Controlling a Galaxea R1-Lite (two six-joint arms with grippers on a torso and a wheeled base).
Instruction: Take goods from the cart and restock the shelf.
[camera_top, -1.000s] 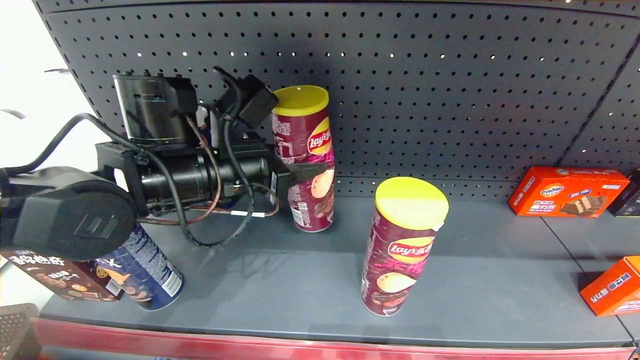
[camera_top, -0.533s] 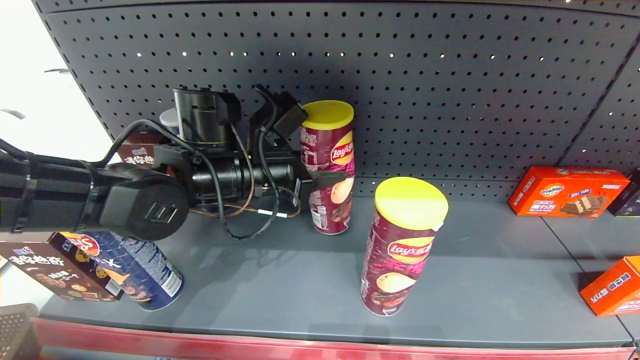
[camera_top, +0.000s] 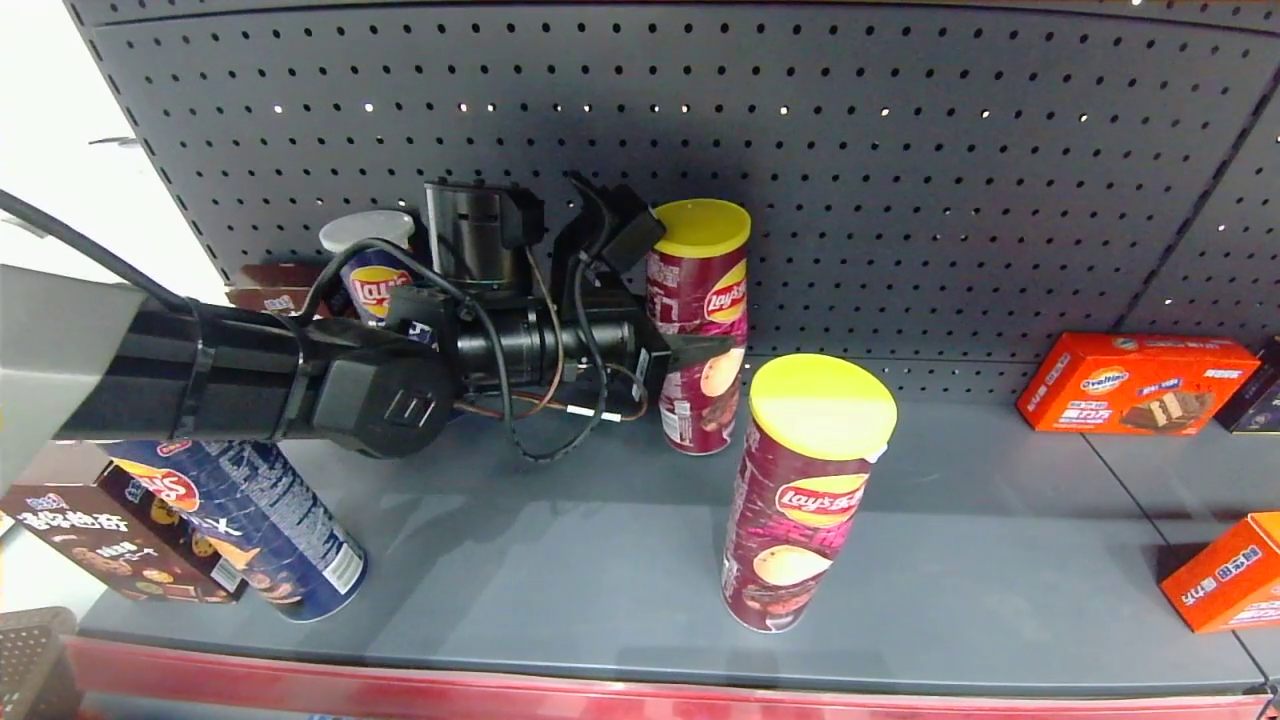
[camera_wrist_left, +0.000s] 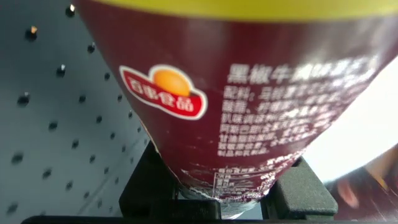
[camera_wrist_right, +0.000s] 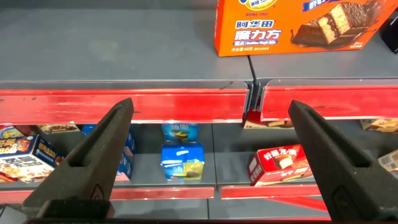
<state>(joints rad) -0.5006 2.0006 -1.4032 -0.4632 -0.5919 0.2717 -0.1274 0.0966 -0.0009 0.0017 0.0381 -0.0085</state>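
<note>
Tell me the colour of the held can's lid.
The can has a yellow lid; head view shows it best.

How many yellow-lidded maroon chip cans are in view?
2. The rear yellow-lidded maroon chip can is in the left claw by the pegboard; the front maroon can stands free mid-shelf. The left arm may hide more.

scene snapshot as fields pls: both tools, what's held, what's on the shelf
left tool: shut on the held chip can, gripping its middle from the side
held chip can: maroon, yellow lid, upright, close to the pegboard at the back of the shelf; contact with shelf cannot be told
second chip can: same type, upright, nearer the front, apart from the held one
right tool: open, empty, facing the lower shelves
other goods: blue can front left; orange box back right
</note>
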